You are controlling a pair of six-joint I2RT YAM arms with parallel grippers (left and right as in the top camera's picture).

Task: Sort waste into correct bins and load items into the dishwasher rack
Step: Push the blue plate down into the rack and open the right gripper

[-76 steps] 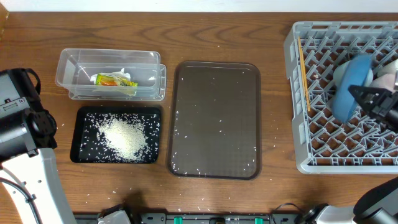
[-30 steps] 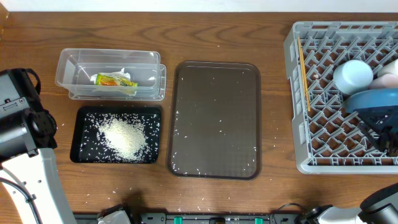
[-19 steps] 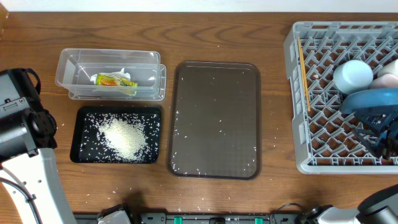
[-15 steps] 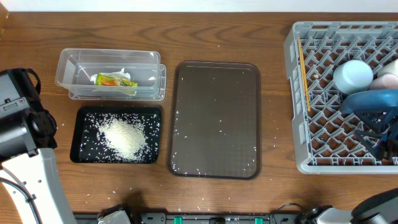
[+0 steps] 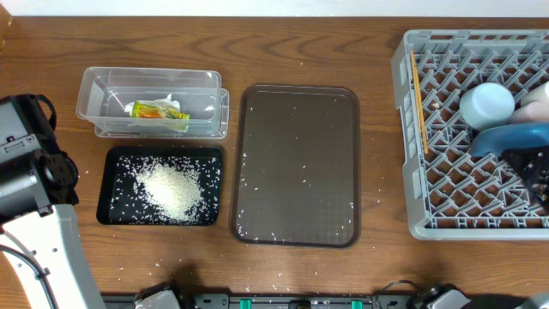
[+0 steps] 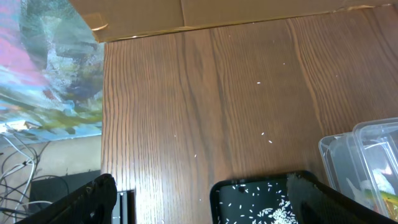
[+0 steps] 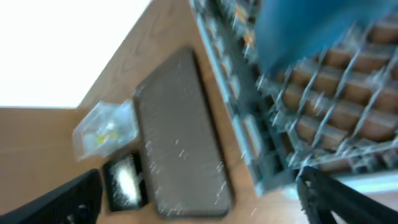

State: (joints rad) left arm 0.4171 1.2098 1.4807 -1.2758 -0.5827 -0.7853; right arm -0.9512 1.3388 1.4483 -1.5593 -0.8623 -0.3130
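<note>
Since the earlier frames the right gripper [image 7: 199,186] has let go of the blue plate [image 5: 515,137] and drawn back to the right edge of the overhead view. The plate, then held up on edge over the far part of the dishwasher rack [image 5: 403,129], now lies lower at the right side of the rack. It is just near of the pale blue cup [image 5: 487,103], and whether the two touch cannot be told. Nothing else has shifted.

The right wrist view is blurred, but it shows the right gripper's two fingers spread wide with nothing between them, and the plate as a blue smear at the top of the view. A small white cup [image 5: 536,93] sits at the rack's right edge, beside the pale blue cup. The wooden chopsticks [image 5: 419,99] lie along the rack's left wall, running far to near.

At the far left, the clear tub [image 5: 94,94] holds the yellow-green wrapper [image 5: 157,112] and the white tissue [image 5: 171,101]. Just near of it, the black tray [image 5: 105,184] holds the rice heap [image 5: 176,189], with loose grains around it. Between these bins and the rack lies the brown serving tray [image 5: 296,163], dotted with stray grains. A few more grains lie on the wooden table [image 5: 300,43].

The left gripper [image 6: 200,186] hangs at the left side of the table, its fingers wide apart and holding nothing.
</note>
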